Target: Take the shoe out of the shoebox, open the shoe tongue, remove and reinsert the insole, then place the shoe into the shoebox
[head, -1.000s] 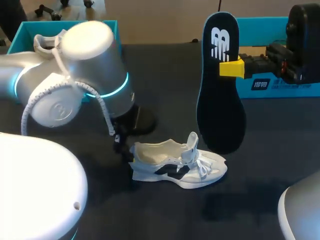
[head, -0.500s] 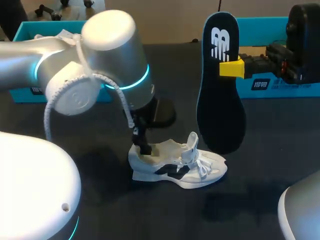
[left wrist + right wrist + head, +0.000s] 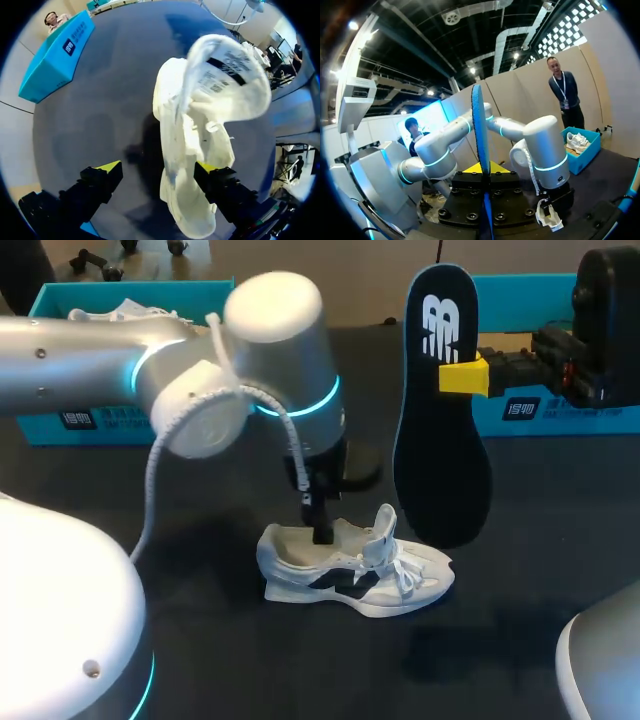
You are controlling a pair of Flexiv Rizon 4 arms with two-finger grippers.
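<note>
dark table (image 3: pixel 520 570), white shoe (image 3: pixel 352 575) (black-striped)

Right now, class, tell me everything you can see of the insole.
The insole is thin and black, with a white logo near its narrower heel end and a pale blue edge. It hangs upright, heel up, wider forefoot down, above the white shoe. The right gripper pinches one side edge.

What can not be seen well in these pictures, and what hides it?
- Head view: left gripper, partly hidden by its own arm.
- Left wrist view: shoe toe, behind the raised, blurred tongue.
- Right wrist view: insole faces, seen edge-on.
- Head view: right shoebox inside, behind right gripper.
</note>
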